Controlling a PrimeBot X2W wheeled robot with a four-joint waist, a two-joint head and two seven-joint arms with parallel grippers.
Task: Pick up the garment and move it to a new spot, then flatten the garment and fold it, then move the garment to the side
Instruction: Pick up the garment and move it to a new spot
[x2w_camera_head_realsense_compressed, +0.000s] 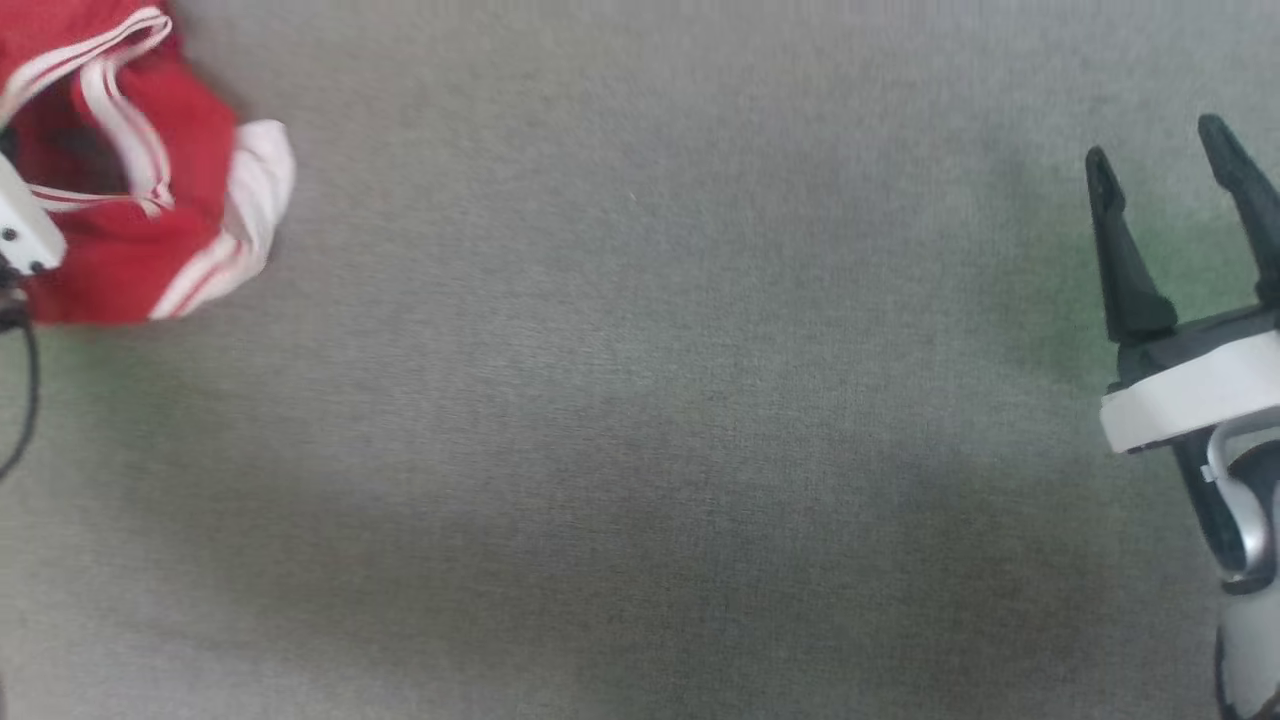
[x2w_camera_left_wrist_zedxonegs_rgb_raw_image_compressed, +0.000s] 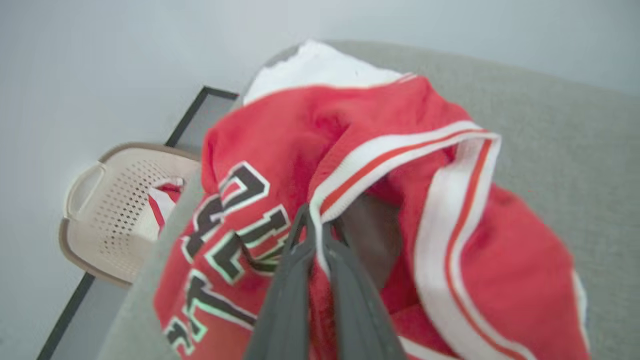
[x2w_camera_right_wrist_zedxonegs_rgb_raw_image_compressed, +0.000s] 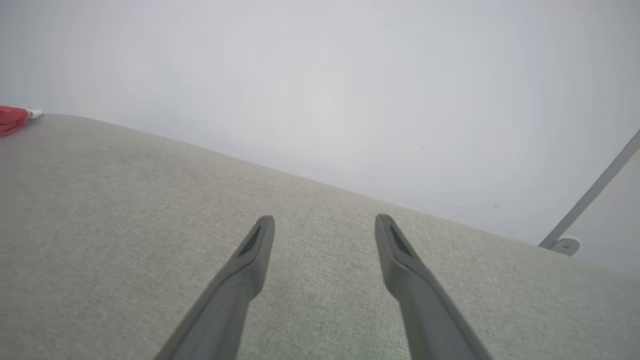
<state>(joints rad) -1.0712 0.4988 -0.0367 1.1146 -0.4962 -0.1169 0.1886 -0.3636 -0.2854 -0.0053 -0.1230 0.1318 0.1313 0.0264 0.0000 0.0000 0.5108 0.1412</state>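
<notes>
Grey cloth surface (x2w_camera_head_realsense_compressed: 640, 400) w/ crumpled garment (x2w_camera_left_wrist_zedxonegs_rgb_raw_image_compressed: 280, 130), left hand (x2w_camera_left_wrist_zedxonegs_rgb_raw_image_compressed: 315, 225) tight on its striped trim (x2w_camera_left_wrist_zedxonegs_rgb_raw_image_compressed: 390, 155), right hand (x2w_camera_right_wrist_zedxonegs_rgb_raw_image_compressed: 325, 220) spread.

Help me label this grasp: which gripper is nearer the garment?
Left. The left gripper is shut on the striped trim of the garment; the right gripper stands open over the grey surface, far to its right.

You are looking at one garment (x2w_camera_left_wrist_zedxonegs_rgb_raw_image_compressed: 280, 145), bunched at the tips of the left gripper (x2w_camera_left_wrist_zedxonegs_rgb_raw_image_compressed: 312, 227). You are running two grippers, counting the right gripper (x2w_camera_right_wrist_zedxonegs_rgb_raw_image_compressed: 325, 225), each carrying two dark fingers (x2w_camera_right_wrist_zedxonegs_rgb_raw_image_compressed: 415, 285). One perforated basket (x2w_camera_left_wrist_zedxonegs_rgb_raw_image_compressed: 115, 200) is sitting beyond the left gripper, leftward. One grey cloth surface (x2w_camera_head_realsense_compressed: 640, 400) is lying beneath both.
</notes>
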